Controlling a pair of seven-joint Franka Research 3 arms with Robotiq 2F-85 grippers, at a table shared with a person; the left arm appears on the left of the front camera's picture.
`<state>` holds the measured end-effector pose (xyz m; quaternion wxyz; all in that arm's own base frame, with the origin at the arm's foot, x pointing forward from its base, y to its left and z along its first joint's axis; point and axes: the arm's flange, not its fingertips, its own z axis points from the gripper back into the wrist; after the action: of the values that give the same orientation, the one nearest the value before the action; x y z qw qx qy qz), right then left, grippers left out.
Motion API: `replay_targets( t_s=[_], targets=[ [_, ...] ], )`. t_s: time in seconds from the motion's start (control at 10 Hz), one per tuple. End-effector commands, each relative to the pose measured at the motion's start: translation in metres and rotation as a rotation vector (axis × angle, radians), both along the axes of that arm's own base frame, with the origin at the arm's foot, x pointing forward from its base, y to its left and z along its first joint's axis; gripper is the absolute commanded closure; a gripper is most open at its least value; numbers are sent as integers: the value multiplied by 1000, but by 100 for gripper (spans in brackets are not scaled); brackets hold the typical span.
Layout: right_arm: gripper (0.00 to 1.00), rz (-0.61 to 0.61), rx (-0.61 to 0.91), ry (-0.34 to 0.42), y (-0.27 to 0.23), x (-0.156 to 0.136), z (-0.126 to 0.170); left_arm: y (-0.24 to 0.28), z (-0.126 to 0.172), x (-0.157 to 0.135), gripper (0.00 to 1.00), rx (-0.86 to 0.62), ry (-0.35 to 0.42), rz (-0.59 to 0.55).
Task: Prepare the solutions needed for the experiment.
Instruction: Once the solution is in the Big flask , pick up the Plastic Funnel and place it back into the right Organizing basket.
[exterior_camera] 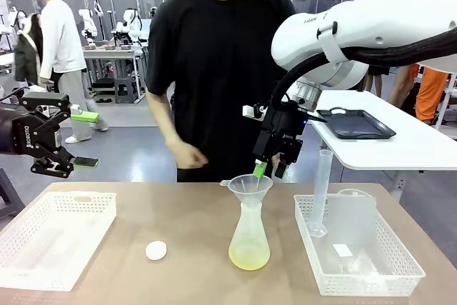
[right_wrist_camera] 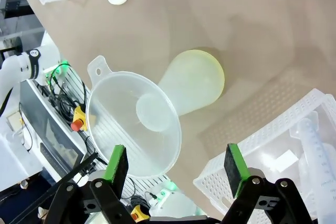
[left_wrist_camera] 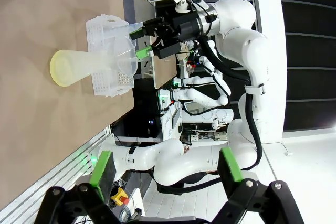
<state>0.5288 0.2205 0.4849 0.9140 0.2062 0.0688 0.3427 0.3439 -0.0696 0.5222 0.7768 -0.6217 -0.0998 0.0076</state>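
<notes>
The solutions (exterior_camera: 249, 257) pool yellow-green in the bottom of the upright flask (exterior_camera: 249, 233), funnel (exterior_camera: 248, 185) seated in its neck, and the right gripper (exterior_camera: 270, 170) hangs just above that flask, fingers wide apart and empty, pointing down at a slant. The left gripper (exterior_camera: 86, 139), equally wide open and empty, sits well off to the flask's left. Whether a right finger touches the funnel's rim, I can't tell.

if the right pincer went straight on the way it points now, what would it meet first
Most likely the funnel in the neck of the flask: the open right pincer points down above its rim. One finger lines up with the rim; the other may pass beside it, depth being unclear.
</notes>
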Motion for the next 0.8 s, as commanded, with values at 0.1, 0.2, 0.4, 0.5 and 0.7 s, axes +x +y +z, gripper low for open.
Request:
replay_targets(
  t_s=[0.1, 0.2, 0.4, 0.5, 0.7],
  targets=[
    [7, 40, 2, 43, 10, 9, -7, -3, 3, 0, 0, -27, -3, 0],
    [7, 43, 3, 56, 12, 10, -10, -3, 3, 0, 0, -27, -3, 0],
    [7, 35, -7, 89, 15, 16, -19, -3, 3, 0, 0, -27, -3, 0],
    [7, 30, -18, 104, 17, 18, -23, -3, 3, 0, 0, -27, -3, 0],
    [23, 24, -38, 114, 19, 22, -25, -3, 3, 0, 0, -27, -3, 0]
  ],
)
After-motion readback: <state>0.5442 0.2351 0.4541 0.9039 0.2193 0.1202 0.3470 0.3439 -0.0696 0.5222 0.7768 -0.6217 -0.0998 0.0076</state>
